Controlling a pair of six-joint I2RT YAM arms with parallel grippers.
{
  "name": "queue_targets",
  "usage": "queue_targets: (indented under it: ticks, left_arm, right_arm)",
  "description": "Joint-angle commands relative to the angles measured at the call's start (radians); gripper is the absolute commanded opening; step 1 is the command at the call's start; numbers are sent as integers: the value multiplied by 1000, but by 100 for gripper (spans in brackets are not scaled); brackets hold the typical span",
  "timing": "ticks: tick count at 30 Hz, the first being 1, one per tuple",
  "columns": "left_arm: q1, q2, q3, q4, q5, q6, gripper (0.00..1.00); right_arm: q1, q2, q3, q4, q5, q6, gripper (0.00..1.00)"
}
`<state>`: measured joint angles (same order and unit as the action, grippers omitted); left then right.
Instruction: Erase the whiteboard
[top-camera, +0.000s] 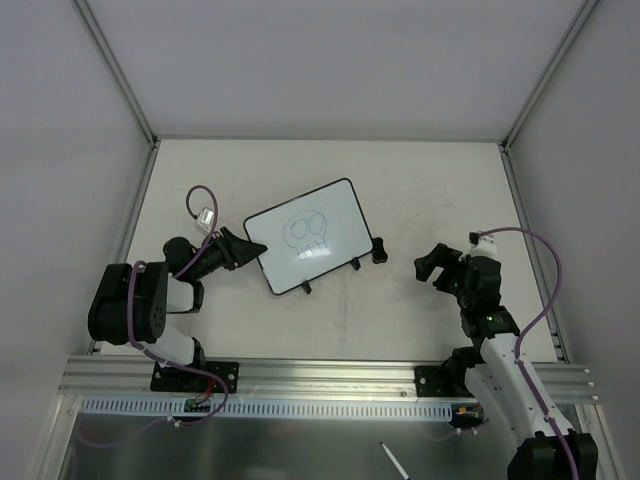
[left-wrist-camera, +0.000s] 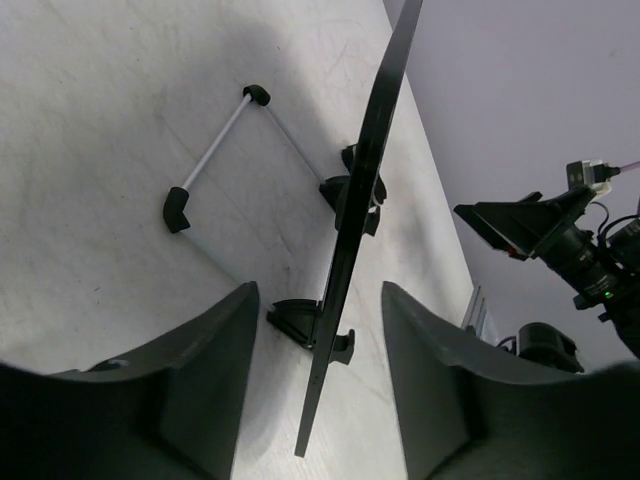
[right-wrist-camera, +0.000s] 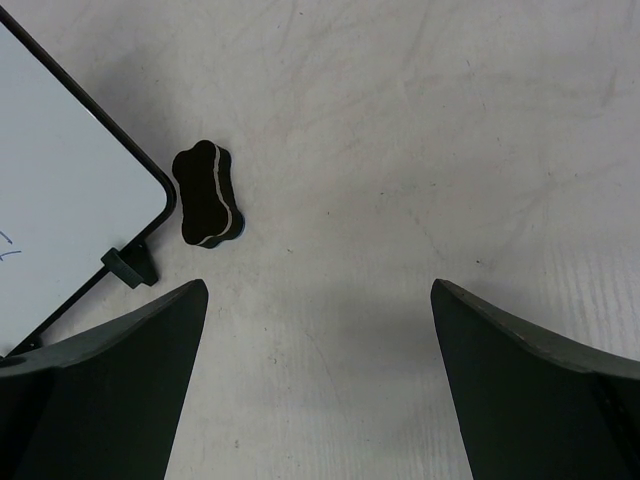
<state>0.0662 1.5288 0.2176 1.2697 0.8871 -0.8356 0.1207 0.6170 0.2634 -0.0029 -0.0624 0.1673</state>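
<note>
Nothing is wiped yet: the blue drawing (top-camera: 306, 233) is whole on the whiteboard (top-camera: 335, 212), which is propped on its feet about mid-counter, a little nearer the left edge than the right. My left pincer (top-camera: 258, 249) is open, its jaws either side of the board's left rim with a gap on both sides, so it grips nothing. The eraser (right-wrist-camera: 208, 194) lies just beside the board's right corner. My right pincer (top-camera: 428, 264) hangs wide open and empty beyond it, toward the right edge. The pickup and all the wiping remain.
</note>
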Motion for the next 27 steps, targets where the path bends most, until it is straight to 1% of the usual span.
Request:
queue_targets:
  ticks: [1,6,9,10,12,13,14,16,18,20,21,22,24,27]
  left_arm:
    - [-6,17,40,312,58,3,48]
    - [-12,18,46,304,65,19,47]
    - [-19,-5,43,296,73,42,54]
    - [-22,-15,45,274,73,52,56]
    - [-37,-47,55,220,59,99,57]
    - [-45,-59,57,157,50,119,58]
    - [-52,-82,62,131,29,137,59]
    - [-62,-97,65,85,15,181,59]
    - [-62,-105,68,85,12,188,59]
    - [-62,-99,66,103,15,185,58]
    - [-62,-95,68,106,15,182,55]
    - [-60,-88,72,105,24,181,53]
    - [-62,-68,86,120,41,162,50]
    - [-62,-45,95,132,56,153,50]
  right_arm:
    - [4,0,11,47,-17,-18,99]
    - [4,9,13,53,-27,-20,99]
    - [4,21,14,63,-36,-22,99]
    - [5,26,14,67,-45,-22,99]
    - [4,41,16,73,-50,-25,99]
    - [5,49,19,78,-50,-26,99]
    - [5,56,22,78,-50,-26,99]
    - [22,99,43,75,-27,-32,99]
    - [58,144,100,41,-10,-46,99]
    - [94,237,155,11,36,-64,98]
    - [138,269,184,1,53,-71,98]
    - [160,300,238,-47,112,-77,98]
    - [204,377,279,-77,153,-87,99]
    - [221,443,339,-94,151,-98,99]
